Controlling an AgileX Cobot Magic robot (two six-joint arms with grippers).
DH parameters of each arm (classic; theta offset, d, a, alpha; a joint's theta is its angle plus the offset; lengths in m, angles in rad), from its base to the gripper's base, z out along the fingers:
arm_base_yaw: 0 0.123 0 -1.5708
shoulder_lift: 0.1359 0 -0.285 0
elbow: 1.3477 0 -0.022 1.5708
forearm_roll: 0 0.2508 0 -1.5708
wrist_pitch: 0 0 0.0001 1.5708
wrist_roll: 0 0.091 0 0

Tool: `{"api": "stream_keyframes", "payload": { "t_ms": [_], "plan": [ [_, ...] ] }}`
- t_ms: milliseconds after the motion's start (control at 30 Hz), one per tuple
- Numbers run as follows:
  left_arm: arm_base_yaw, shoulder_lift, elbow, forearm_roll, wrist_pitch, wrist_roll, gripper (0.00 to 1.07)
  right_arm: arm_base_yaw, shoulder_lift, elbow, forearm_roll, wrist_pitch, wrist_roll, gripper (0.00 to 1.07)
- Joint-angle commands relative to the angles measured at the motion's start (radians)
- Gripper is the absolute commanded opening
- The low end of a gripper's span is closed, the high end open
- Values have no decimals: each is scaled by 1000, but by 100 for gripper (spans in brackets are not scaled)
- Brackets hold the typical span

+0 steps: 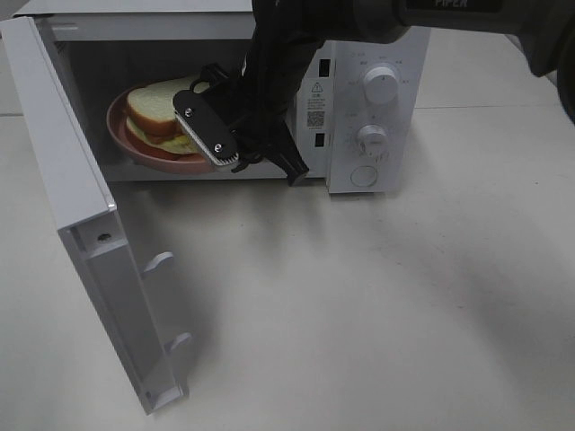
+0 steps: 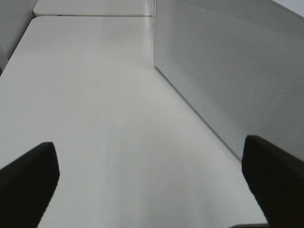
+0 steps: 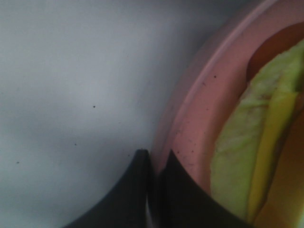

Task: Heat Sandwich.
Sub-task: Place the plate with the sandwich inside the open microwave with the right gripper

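The sandwich [image 1: 154, 106], white bread with yellow-green filling, lies on a round pink plate [image 1: 124, 136] inside the open microwave [image 1: 355, 36]. My right gripper [image 1: 201, 135] reaches into the cavity from the right. Its jaws are shut on the plate's near rim. In the right wrist view the two dark fingertips [image 3: 141, 164] pinch the pink plate [image 3: 199, 109] edge, with the sandwich [image 3: 237, 156] filling just beside them. My left gripper [image 2: 152, 180] is open over bare table, next to the microwave's perforated side wall [image 2: 228, 71]. It holds nothing and does not show in the exterior view.
The microwave door [image 1: 81, 224] hangs wide open at the left, its edge reaching toward the table's front. Two knobs [image 1: 381, 85] [image 1: 371, 137] and a round button [image 1: 363, 175] sit on the right-hand control panel. White tabletop [image 1: 359, 314] spreads in front.
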Motion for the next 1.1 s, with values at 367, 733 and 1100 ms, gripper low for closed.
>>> {"api": "stream_keyframes", "payload": {
  "t_ms": [367,733,1100],
  "plan": [
    [-4,-26,4,-9,-9,-1,101,0,109,-204,-46,6,126,2],
    [-4,-26,4,-6,-9,-5,101,0,176,-280,-46,-30,165,2],
    [-4,-26,4,-6,-9,-5,101,-11,189,-281,-46,-17,253,8]
  ]
}}
